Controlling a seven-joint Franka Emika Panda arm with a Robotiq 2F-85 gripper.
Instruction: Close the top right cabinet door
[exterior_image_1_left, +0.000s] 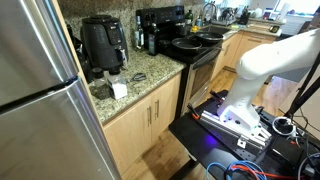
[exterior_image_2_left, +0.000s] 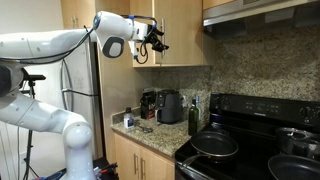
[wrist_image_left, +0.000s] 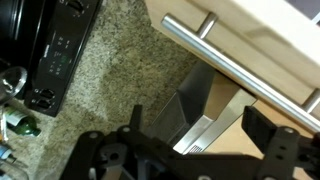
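Cabinet door (exterior_image_2_left: 180, 35): upper row on wall, above granite surface (exterior_image_2_left: 150, 135), left of range hood (exterior_image_2_left: 260, 10), seen in an exterior view. Arm (exterior_image_2_left: 60, 45) stretched way up, tool (exterior_image_2_left: 158, 44) right at door's left edge. In an exterior view lower down: air fryer (exterior_image_1_left: 103, 42) on surface, stove (exterior_image_1_left: 195, 45) next along. Wrist view: long bar handle (wrist_image_left: 230, 60) just ahead of tool, fingers (wrist_image_left: 135, 125) spread wide, pinching nothing; surface well below.
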